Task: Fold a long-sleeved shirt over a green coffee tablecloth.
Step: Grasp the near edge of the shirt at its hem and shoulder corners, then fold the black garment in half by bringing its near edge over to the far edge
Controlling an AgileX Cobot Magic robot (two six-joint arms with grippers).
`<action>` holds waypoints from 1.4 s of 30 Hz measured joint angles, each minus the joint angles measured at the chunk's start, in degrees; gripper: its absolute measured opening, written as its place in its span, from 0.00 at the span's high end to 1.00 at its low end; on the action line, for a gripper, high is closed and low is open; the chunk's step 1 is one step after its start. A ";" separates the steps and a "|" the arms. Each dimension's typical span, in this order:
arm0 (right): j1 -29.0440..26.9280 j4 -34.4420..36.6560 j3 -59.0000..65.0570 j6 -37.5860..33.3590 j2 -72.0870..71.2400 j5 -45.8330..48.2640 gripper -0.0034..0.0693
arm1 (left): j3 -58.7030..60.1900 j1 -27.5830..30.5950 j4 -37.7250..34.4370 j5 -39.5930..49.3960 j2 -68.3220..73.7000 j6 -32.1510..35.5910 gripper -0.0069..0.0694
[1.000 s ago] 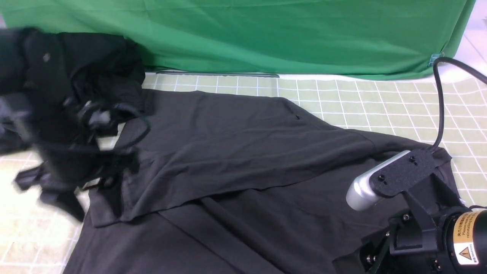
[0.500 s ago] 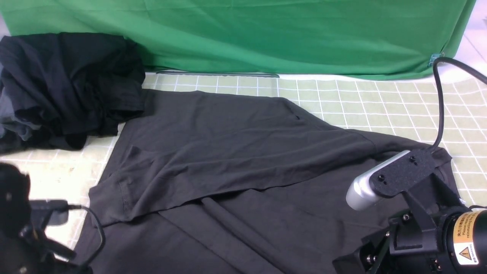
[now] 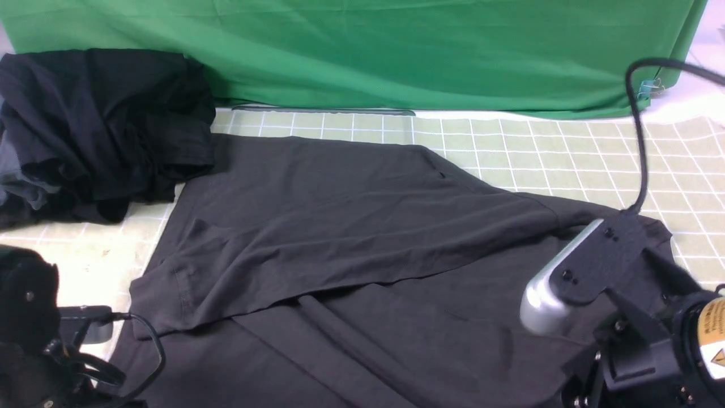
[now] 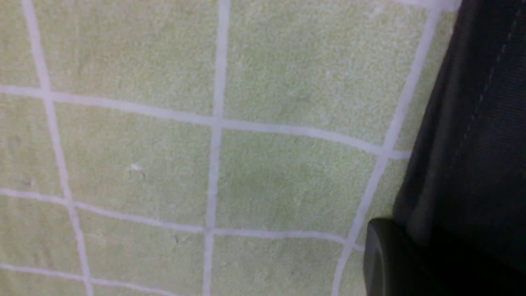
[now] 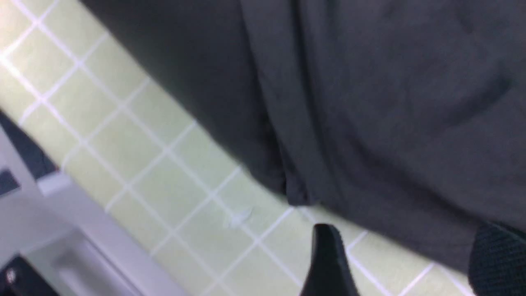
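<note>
The left gripper [image 4: 386, 263] has withdrawn from the fold to the near-left hem of the long-sleeved shirt [image 3: 351, 226]; its jaws are nearly shut. The right gripper [image 5: 411, 255], jaws spread, has begun shifting over the right edge. The shirt lies part-folded on the green coffee tablecloth [image 3: 566, 153].

The long-sleeved shirt [image 3: 362, 238] runs off the front view's bottom.

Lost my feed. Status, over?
Left gripper at shirt hem, jaws nearly shut. Right gripper open by shirt edge. Shirt part-folded on tablecloth. Clothes pile against its far-left corner.
</note>
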 joint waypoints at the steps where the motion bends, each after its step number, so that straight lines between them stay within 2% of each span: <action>1: 0.00 0.81 0.00 -1.30 0.75 0.96 0.36 | -0.52 0.00 0.14 1.03 -1.03 0.06 0.89; 4: 0.06 2.75 -0.05 -5.31 3.77 3.68 0.36 | -1.27 0.00 0.14 3.78 -4.82 0.17 0.89; 10: 3.60 3.42 -0.10 -6.86 9.32 4.01 0.36 | -1.35 0.00 0.38 8.13 -12.12 0.22 0.89; 14: 6.87 3.62 1.04 -6.86 13.76 -0.09 0.30 | -1.35 0.00 1.02 8.36 -15.84 0.22 0.89; 15: 7.68 3.77 1.69 -6.79 16.58 -2.22 0.23 | -1.35 0.00 1.02 8.56 -16.49 0.22 0.89; 17: 7.96 3.82 2.09 -6.73 18.90 -3.94 0.19 | -1.35 0.00 1.02 8.70 -16.51 0.22 0.89; 26: 8.01 1.20 2.61 -4.15 28.93 -12.12 0.15 | -1.35 0.00 1.02 8.75 -16.53 0.68 0.89; 28: 8.01 -0.63 2.43 -2.52 30.28 -12.51 0.18 | -1.35 0.00 1.02 8.69 -16.70 0.68 0.89; 29: 8.02 -2.11 2.37 -0.88 30.41 -12.56 0.27 | -1.35 0.00 1.02 8.91 -17.05 0.81 0.89; 30: 8.02 -2.28 2.37 -0.72 30.46 -12.57 0.29 | -1.35 0.00 1.02 8.89 -17.17 0.90 0.89; 31: 8.02 -3.92 2.37 0.32 30.46 -12.57 0.48 | -1.55 0.00 1.02 9.91 -18.01 0.95 0.89; 32: 8.02 -4.20 2.37 0.49 30.46 -12.45 0.54 | -1.60 0.00 1.02 10.02 -18.27 0.95 0.89; 34: 8.02 -5.07 2.43 1.45 29.73 -11.33 0.80 | -2.41 0.00 0.97 12.36 -20.31 0.95 0.89; 35: 8.15 -4.93 2.55 1.92 29.00 -10.36 0.86 | -2.77 0.00 0.84 13.27 -21.85 0.95 0.89; 37: 8.93 -4.83 2.54 2.38 27.04 -8.12 0.89 | -3.18 0.00 0.58 14.39 -23.89 1.01 0.89; 42: 12.65 -4.83 2.54 4.43 17.55 -2.09 0.90 | -4.18 0.00 -1.03 16.27 -31.45 1.13 0.89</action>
